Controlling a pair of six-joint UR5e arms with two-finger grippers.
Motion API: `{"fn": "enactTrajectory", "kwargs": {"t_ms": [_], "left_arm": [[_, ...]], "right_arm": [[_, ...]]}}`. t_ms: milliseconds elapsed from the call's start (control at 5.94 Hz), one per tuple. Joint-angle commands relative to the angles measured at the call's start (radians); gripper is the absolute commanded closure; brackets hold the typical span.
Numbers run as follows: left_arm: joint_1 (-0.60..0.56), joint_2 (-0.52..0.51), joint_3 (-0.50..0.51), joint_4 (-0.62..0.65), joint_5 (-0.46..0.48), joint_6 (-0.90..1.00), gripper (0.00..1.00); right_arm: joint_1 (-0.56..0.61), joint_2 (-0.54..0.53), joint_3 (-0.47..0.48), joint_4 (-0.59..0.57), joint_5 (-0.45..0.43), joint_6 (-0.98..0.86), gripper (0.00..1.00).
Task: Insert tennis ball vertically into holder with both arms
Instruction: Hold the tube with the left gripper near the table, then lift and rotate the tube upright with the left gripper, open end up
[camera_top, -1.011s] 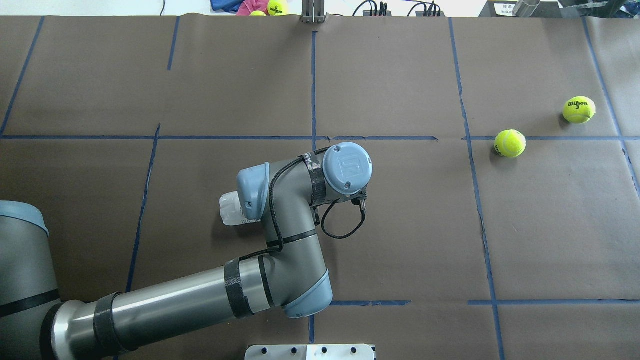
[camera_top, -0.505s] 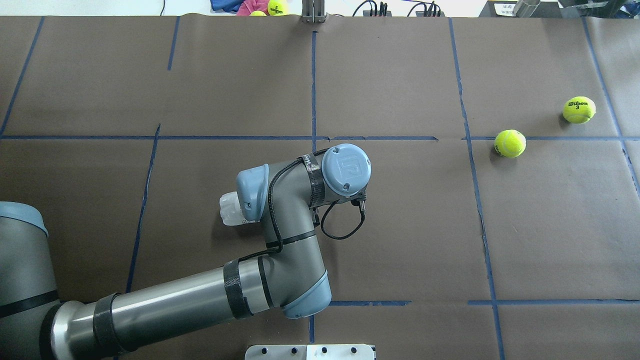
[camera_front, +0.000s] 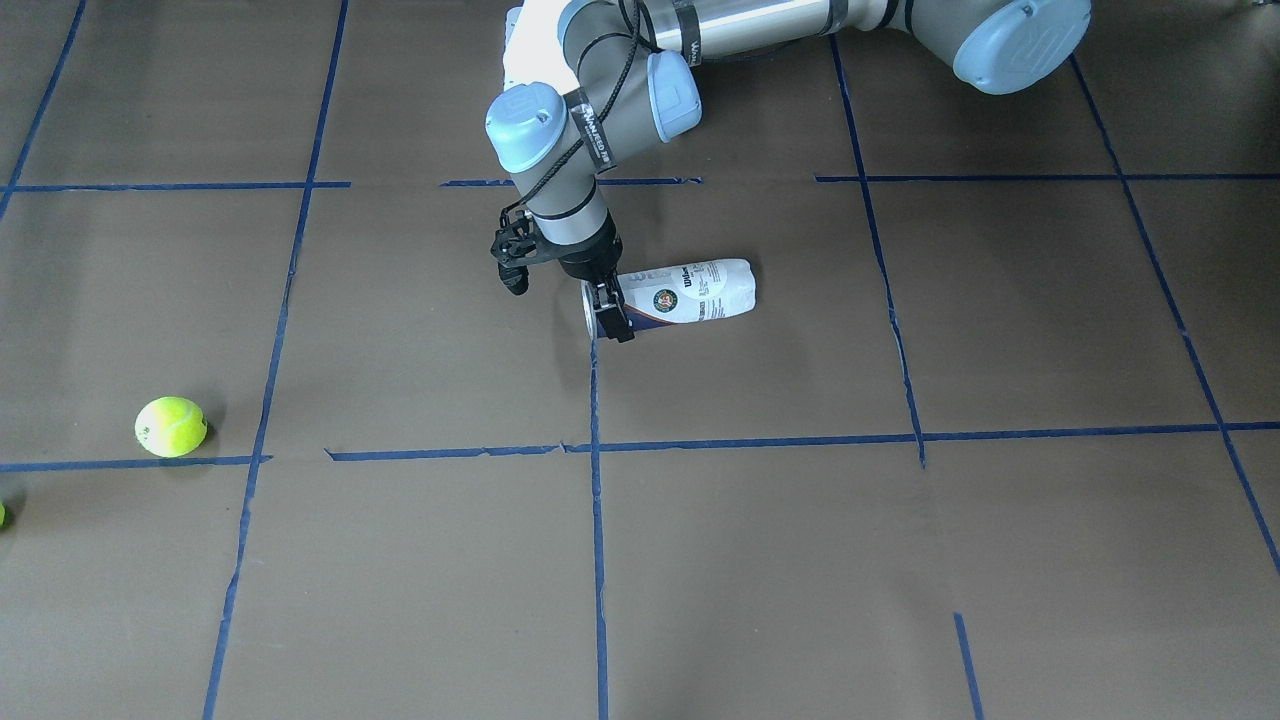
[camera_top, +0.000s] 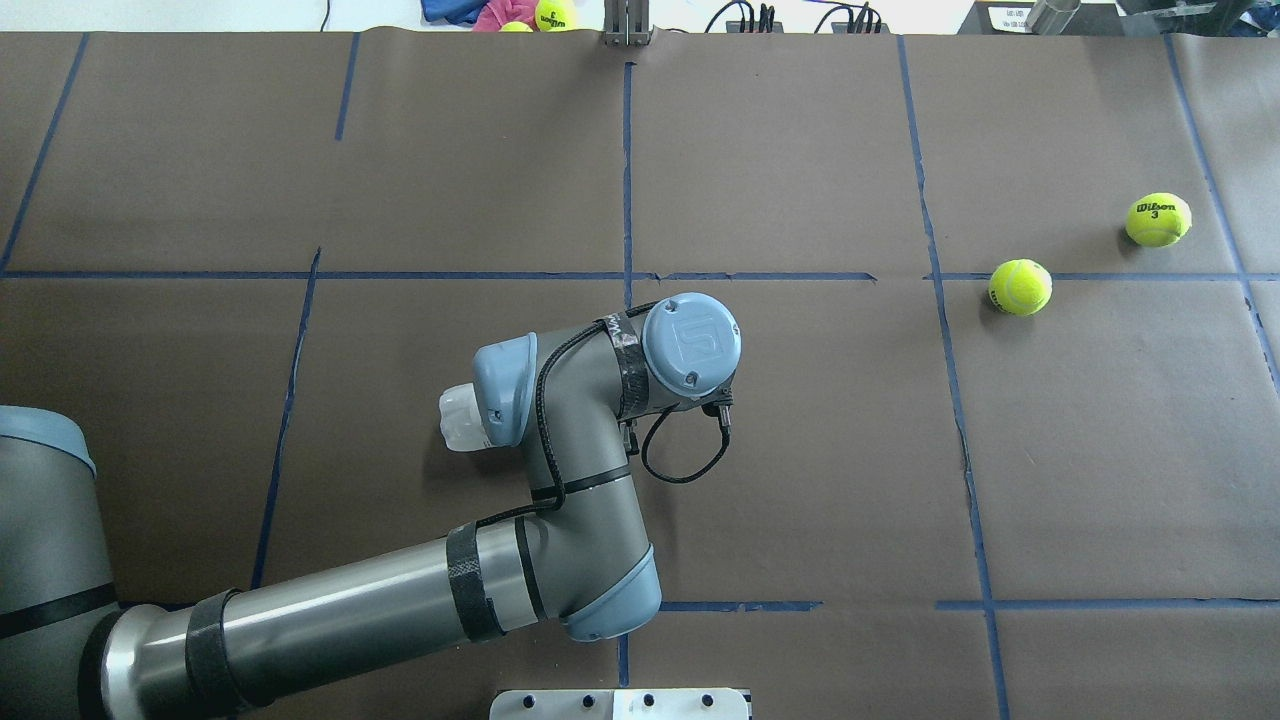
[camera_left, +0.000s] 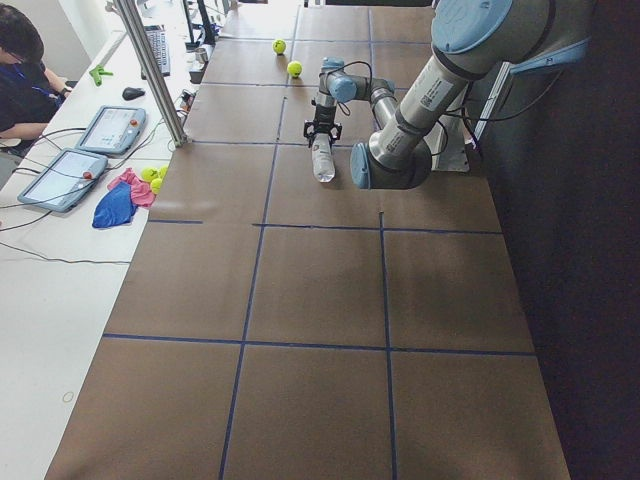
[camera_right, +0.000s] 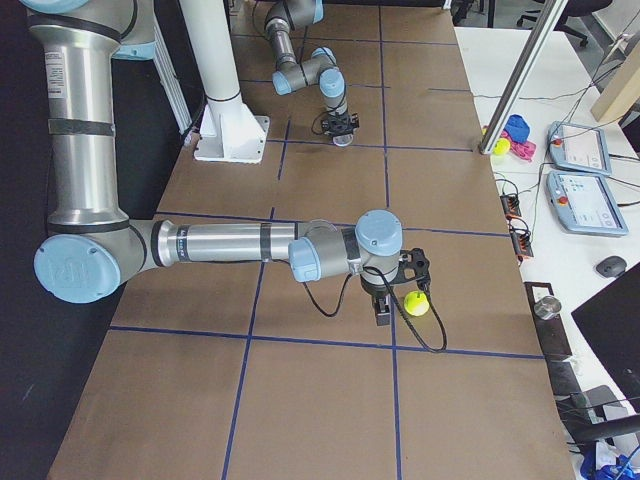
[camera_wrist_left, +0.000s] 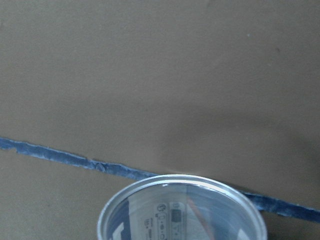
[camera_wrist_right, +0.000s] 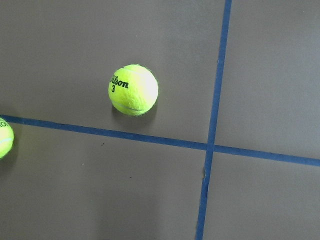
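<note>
The holder (camera_front: 690, 290), a smooth clear plastic cylinder wrapped in a white and navy label, lies on its side on the matte brown paper-covered table (camera_front: 900, 560). Its round open rim is right at the black fingers of the left gripper (camera_front: 610, 315), and I cannot tell whether they pinch it. The right gripper (camera_right: 385, 312) hangs with a fuzzy yellow-green tennis ball (camera_right: 416, 303) just beside its fingers, which are wide open.
</note>
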Motion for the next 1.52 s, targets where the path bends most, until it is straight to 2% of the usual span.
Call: {"fn": "enactTrajectory", "kwargs": {"t_ms": [0, 337, 674, 842, 1179, 1347], "left_arm": [[-0.001, -0.003, -0.007, 0.0, 0.0, -0.001, 0.21], [-0.007, -0.004, -0.027, -0.008, 0.0, -0.001, 0.21], [-0.058, -0.006, -0.2, -0.008, -0.015, 0.002, 0.21], [-0.087, 0.002, -0.272, -0.074, -0.056, -0.008, 0.21], [-0.142, 0.072, -0.294, -0.42, -0.164, -0.15, 0.21], [-0.161, 0.133, -0.293, -0.639, -0.187, -0.229, 0.21]], "right_arm": [[0.0, 0.0, 0.0, 0.0, 0.001, 0.0, 0.0], [0.0, 0.0, 0.0, 0.0, 0.001, 0.0, 0.0], [0.0, 0.0, 0.0, 0.0, 0.001, 0.0, 0.0], [0.0, 0.0, 0.0, 0.0, 0.001, 0.0, 0.0], [-0.002, 0.0, 0.002, 0.0, 0.001, 0.0, 0.0], [-0.002, 0.0, 0.002, 0.0, 0.001, 0.002, 0.0]]}}
